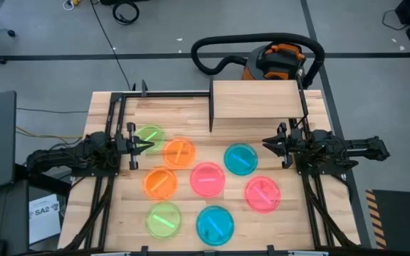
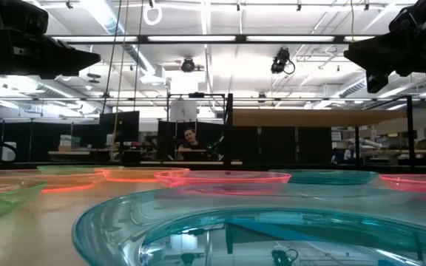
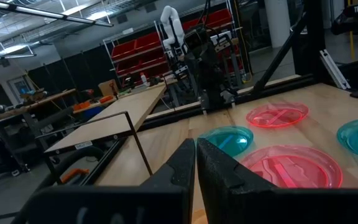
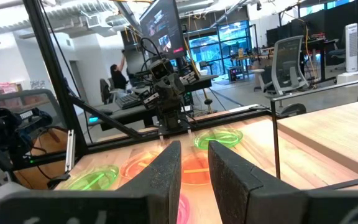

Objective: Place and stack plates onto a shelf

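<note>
Just ahead of my left gripper (image 1: 142,145) lies a green plate (image 1: 150,136), flat on the tabletop (image 1: 290,220), shelf (image 1: 256,98) bare. Round, so no long axis; its pale stripe runs diagonally toward me. My fingers are together, empty. I'd open, drop low, pinch the near rim, lift level. My right gripper (image 1: 270,144) hovers opposite, fingers slightly apart, holding nothing, teal plate (image 1: 240,158) just beside it. Shelf sits beyond both grippers, nearer the right.

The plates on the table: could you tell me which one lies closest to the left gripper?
The green plate at the far left, right beside the left gripper; the other green plate lies at the near edge.
</note>
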